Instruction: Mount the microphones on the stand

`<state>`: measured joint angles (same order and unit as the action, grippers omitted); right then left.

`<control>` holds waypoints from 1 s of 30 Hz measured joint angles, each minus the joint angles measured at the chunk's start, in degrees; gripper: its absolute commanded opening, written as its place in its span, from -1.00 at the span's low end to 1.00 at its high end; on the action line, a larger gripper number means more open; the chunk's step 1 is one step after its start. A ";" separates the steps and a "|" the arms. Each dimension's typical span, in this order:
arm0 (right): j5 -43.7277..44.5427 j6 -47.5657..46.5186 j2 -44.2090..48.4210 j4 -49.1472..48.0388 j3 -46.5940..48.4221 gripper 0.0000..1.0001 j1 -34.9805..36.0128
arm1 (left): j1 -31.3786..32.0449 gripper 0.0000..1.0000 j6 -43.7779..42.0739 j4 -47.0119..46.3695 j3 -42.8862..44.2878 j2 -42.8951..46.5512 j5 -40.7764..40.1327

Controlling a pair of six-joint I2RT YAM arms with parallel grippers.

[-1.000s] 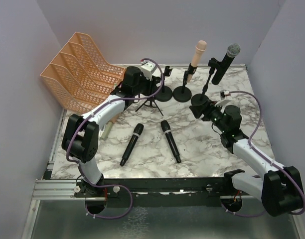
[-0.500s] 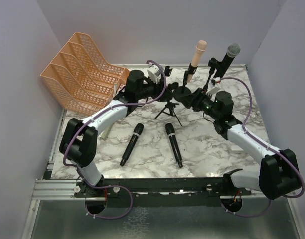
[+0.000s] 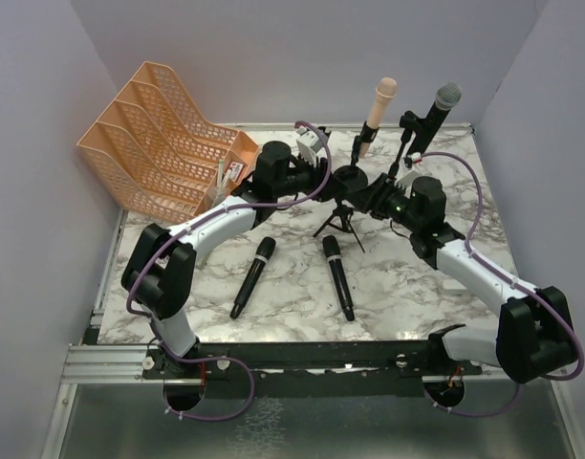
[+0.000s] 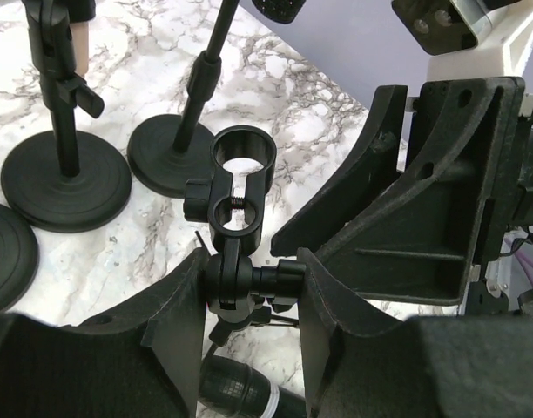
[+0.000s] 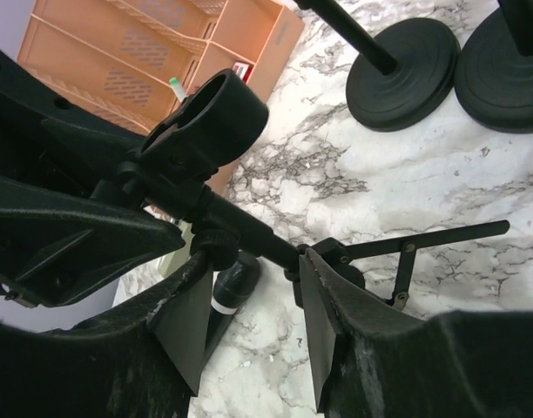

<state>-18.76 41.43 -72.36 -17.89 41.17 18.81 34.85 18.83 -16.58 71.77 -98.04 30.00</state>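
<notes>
Scene: two arms meet over the middle of a marbled desk [image 3: 407, 287], with a small tripod stand [image 3: 338, 220] between them
Left pincer [image 4: 249, 287]: closed on the tripod stand's joint just below its empty ring clip [image 4: 243, 161], both fingers pressed against the knob
Right pincer [image 5: 253, 270]: jaws apart, straddling the stand's stem lower down, with a gap showing between the fingers and the stem; it grips nothing
Tripod stand: clip uppermost in the left wrist view, legs spread toward the near edge of the desk; whether its feet touch the marble cannot be told
Black mics: two lie flat on the desk in front of the arms, one [image 3: 252, 277] to the left of the tripod, the other [image 3: 337, 279] just in front of its legs; they are apart from each other and neither is touched
Pink mic [image 3: 379, 107]: already clipped on an upright stand at the back of the desk, tilted, head up
Silver-headed mic [image 3: 434, 117]: clipped on the stand to the right of the pink one, tilted, mesh head highest
Round bases [image 4: 66, 183]: black discs on the marble behind the tripod, two carrying uprights, a third cut off at the left edge of the left wrist view
File tray [image 3: 159, 134]: orange mesh tiers at the back left of the desk, beside the left arm
</notes>
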 measured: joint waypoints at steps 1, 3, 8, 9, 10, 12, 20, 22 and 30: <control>-0.07 0.02 0.13 -0.11 -0.24 0.04 0.00 | 0.07 -0.60 0.22 -0.15 0.00 -0.26 -0.02; -0.26 0.11 0.92 -0.74 -1.51 0.07 0.00 | 0.37 -0.60 1.03 -0.59 0.00 -0.92 -0.02; -0.68 -0.57 3.06 -2.60 -4.55 0.08 0.00 | 1.27 -0.59 2.56 -1.88 0.00 -1.53 0.04; -0.66 -0.96 3.08 -3.02 -4.59 0.08 0.00 | 1.29 -0.59 2.82 -2.14 0.00 -1.55 0.11; -0.66 -1.22 3.04 -3.26 -4.59 0.08 0.00 | 1.29 -0.59 3.08 -2.45 0.00 -1.64 0.22; -0.68 -2.21 2.93 -3.91 -4.59 0.04 0.00 | 1.42 -0.59 3.48 -2.99 0.00 -1.77 0.44; -1.05 -7.54 -0.22 -7.61 -4.57 -0.18 0.00 | 1.49 -0.59 4.24 -3.91 0.00 -3.21 0.59; -1.29 -8.98 -0.66 -8.26 -4.57 -0.24 0.00 | 1.51 -0.59 4.28 -3.93 0.00 -3.58 0.61; -2.32 -14.27 -0.98 -11.23 -4.70 -0.78 0.33 | 1.42 -0.59 4.35 -4.83 0.00 -3.87 0.63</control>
<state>-21.08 27.16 -73.34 -29.12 36.47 19.14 36.27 23.18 -21.41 71.77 -101.91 30.63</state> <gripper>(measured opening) 0.231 0.410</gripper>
